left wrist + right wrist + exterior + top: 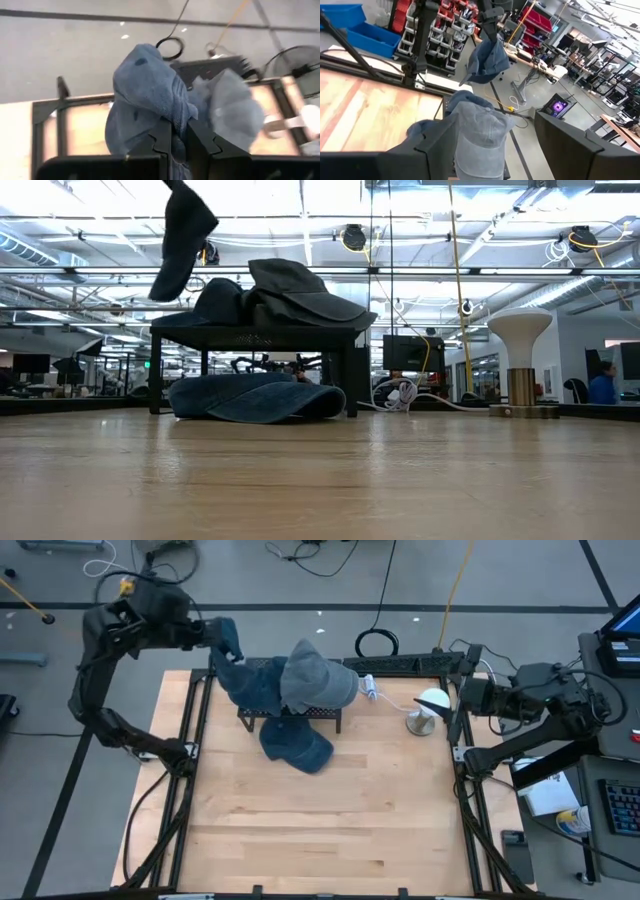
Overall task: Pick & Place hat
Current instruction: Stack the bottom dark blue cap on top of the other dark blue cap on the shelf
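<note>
Gripping a blue hat (pixel 150 90), the left claw (pixel 180 137) hangs above the black rack (pixel 290 718).

My left hand (pixel 179 142) is pinched on a dark blue denim hat (pixel 228 640), which hangs limp in the air above the far left corner of the counter (pixel 330 830). A lighter grey-blue hat (pixel 318 680) sits on top of the small black stand (pixel 290 718), beside darker ones (pixel 255 683). Another blue hat (pixel 296 745) lies flat on the counter, partly under the stand.
</note>
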